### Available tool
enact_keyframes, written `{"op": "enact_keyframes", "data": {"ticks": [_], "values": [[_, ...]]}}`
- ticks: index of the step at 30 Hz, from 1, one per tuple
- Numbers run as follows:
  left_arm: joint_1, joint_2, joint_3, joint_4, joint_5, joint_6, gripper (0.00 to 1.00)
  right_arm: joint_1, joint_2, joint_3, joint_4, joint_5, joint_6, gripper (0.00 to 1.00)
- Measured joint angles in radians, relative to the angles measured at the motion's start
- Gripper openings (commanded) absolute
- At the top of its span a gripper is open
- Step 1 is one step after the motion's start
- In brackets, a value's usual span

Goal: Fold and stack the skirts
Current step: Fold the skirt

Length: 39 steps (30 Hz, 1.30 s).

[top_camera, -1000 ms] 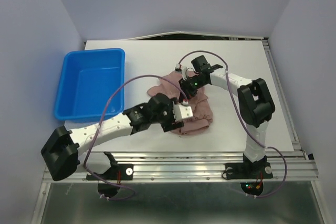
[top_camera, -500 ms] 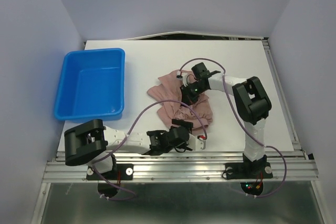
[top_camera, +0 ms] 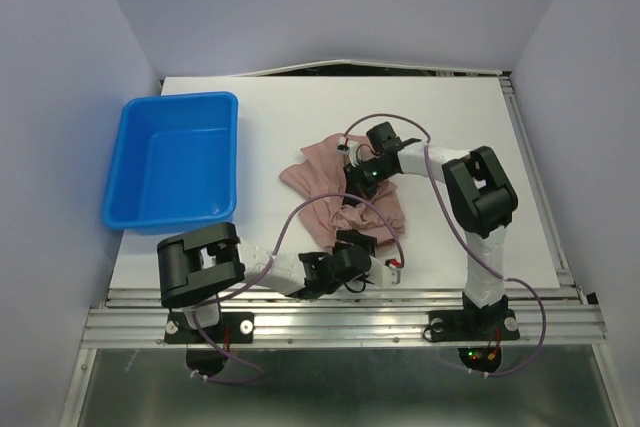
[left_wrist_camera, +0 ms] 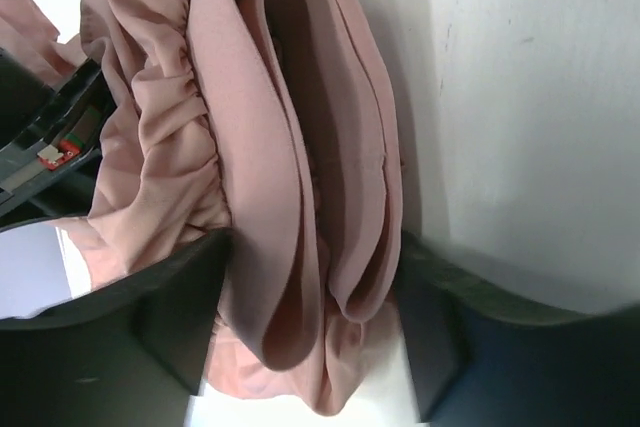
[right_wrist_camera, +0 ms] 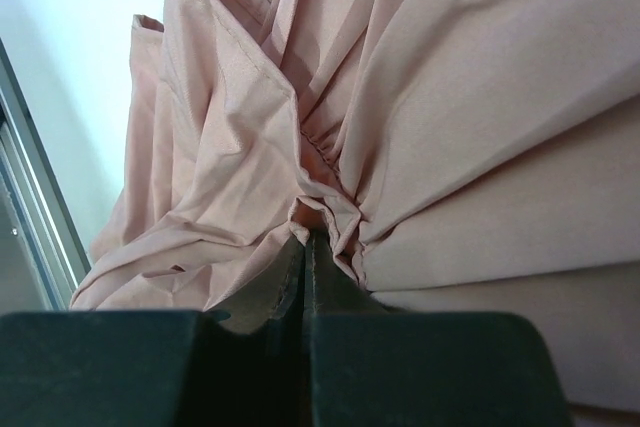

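Note:
Crumpled mauve-pink skirt cloth (top_camera: 325, 172) lies in a heap at the table's middle; I cannot tell how many skirts it holds. My left gripper (top_camera: 352, 247) is low at the heap's near edge, its arm folded back along the table front. In the left wrist view the gripper (left_wrist_camera: 310, 287) is open, with loose looped folds of the skirt (left_wrist_camera: 270, 147) hanging between its fingers (left_wrist_camera: 175, 327). My right gripper (top_camera: 358, 179) rests on top of the heap. In the right wrist view it (right_wrist_camera: 305, 237) is shut on a small bunched pinch of the skirt (right_wrist_camera: 450, 97).
An empty blue plastic bin (top_camera: 175, 157) stands at the left of the table. The metal rail (top_camera: 340, 312) runs along the near edge just behind the left arm. White table surface (top_camera: 470, 117) shows to the right of the heap and behind it.
My left arm pulled back from over the skirt toward the near edge and folded up; its gripper now sits at the heap's near edge. My right gripper dropped slightly onto the cloth.

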Motion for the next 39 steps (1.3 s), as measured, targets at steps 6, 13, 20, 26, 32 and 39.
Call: {"op": "enact_keyframes", "data": {"ticks": [6,13,20,26,32,39], "values": [[0.011,0.022,0.001,0.010,-0.041,-0.021,0.20,0.001,-0.030,-0.057,0.033,-0.010,0.000,0.01],[0.047,-0.138,0.040,-0.220,0.051,-0.132,0.00,0.029,-0.130,-0.181,0.037,-0.014,0.010,0.18],[0.058,-0.330,0.057,-0.415,0.257,-0.214,0.00,0.019,-0.144,0.000,-0.103,0.046,0.038,0.69],[0.058,-0.331,0.059,-0.529,0.422,-0.256,0.00,-0.088,-0.077,0.375,-0.116,0.089,0.032,0.64],[0.113,-0.323,0.155,-0.640,0.562,-0.299,0.00,-0.120,0.036,0.459,-0.149,0.102,-0.015,0.43],[0.264,-0.307,0.317,-0.760,0.727,-0.335,0.00,-0.090,0.115,0.244,-0.184,0.034,-0.054,0.08]]}}
